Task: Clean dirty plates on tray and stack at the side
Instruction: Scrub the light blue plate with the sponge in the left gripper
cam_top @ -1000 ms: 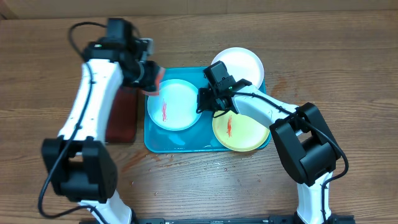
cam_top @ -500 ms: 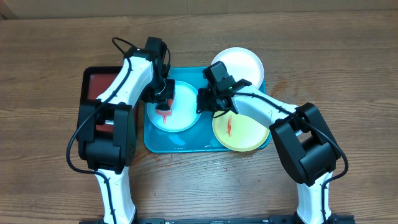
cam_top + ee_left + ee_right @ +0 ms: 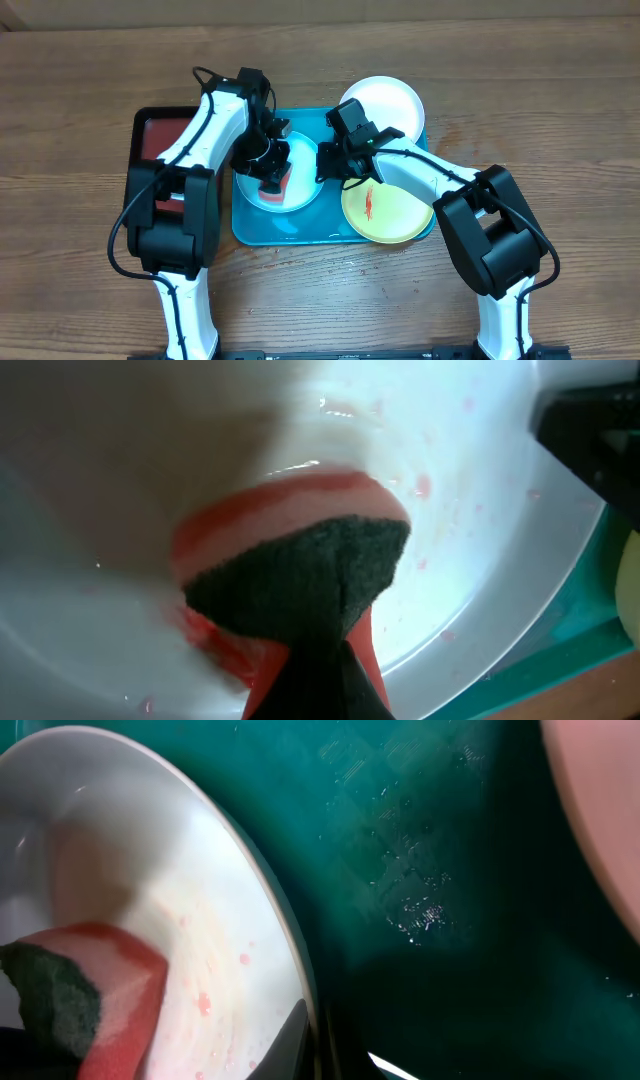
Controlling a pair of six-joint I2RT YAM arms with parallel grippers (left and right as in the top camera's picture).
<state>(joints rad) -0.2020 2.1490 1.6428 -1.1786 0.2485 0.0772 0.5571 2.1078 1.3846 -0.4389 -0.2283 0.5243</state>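
Note:
The light blue plate (image 3: 300,160) lies at the left of the turquoise tray (image 3: 290,230). My left gripper (image 3: 268,165) is shut on a red sponge with a dark green pad (image 3: 272,183) and presses it onto this plate. The left wrist view shows the sponge (image 3: 300,575) on the wet plate (image 3: 480,480), amid pink spots. My right gripper (image 3: 325,163) is shut on the plate's right rim, as the right wrist view (image 3: 315,1040) shows. The yellow-green plate (image 3: 400,215) carries a red smear. The white plate (image 3: 385,100) sits at the tray's back right.
A smaller dark red tray with a black rim (image 3: 150,140) lies left of the turquoise tray, under my left arm. Water drops sit on the turquoise tray floor (image 3: 450,870). Bare wooden table surrounds both trays.
My left arm swung right from over the dark red tray and brought the sponge down onto the light blue plate, over its red smear. My right arm has not moved.

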